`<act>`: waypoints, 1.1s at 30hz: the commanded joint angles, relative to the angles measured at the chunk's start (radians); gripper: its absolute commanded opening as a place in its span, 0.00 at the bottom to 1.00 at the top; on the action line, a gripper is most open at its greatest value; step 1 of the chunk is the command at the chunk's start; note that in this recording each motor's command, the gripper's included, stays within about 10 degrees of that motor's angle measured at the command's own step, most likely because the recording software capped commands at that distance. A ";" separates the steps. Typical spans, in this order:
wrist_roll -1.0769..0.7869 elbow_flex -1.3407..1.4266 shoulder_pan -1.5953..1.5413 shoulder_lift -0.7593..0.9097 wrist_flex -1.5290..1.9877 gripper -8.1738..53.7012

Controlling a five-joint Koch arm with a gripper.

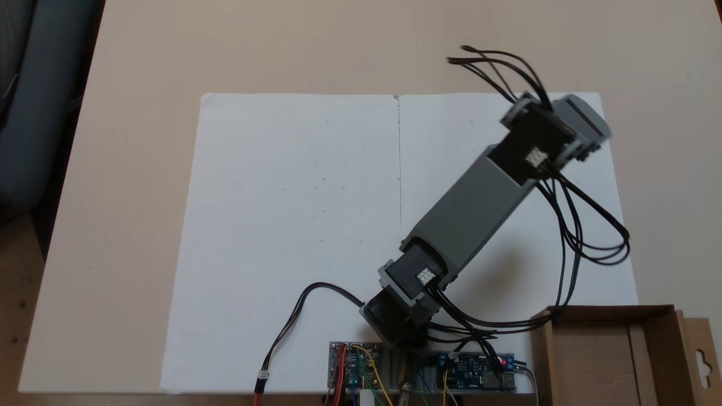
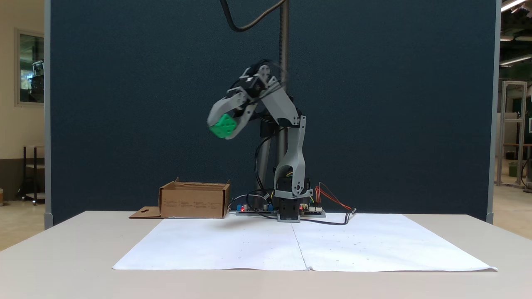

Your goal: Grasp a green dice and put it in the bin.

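Observation:
The green dice (image 2: 223,126) hangs high in the air, clamped between the two grey fingers of my gripper (image 2: 222,129), which is shut on it. It is well above the table and a little to the right of the bin (image 2: 194,201) in that fixed view. From above, the grey arm (image 1: 474,208) stretches toward the upper right and its blurred wrist (image 1: 555,132) hides the dice and the fingertips. The bin (image 1: 606,352), a low brown cardboard box with a slotted side flap, sits at the lower right corner in the view from above.
White paper sheets (image 1: 299,225) cover the middle of the beige table. Circuit boards (image 1: 355,363) and loose black cables (image 1: 586,237) lie around the arm's base (image 2: 289,207). A dark blue partition (image 2: 395,104) stands behind the table.

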 commanded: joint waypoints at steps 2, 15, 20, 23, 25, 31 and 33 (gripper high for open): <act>-0.084 -0.075 0.161 -0.044 0.049 0.33; -0.190 -0.130 0.695 -0.218 0.186 0.33; -0.282 -0.123 0.804 -0.293 0.175 0.33; -0.325 -0.120 0.857 -0.324 0.173 0.33; -0.330 -0.118 0.882 -0.341 0.178 0.33; -0.330 -0.098 0.890 -0.364 0.204 0.33; -0.330 -0.089 0.882 -0.368 0.202 0.41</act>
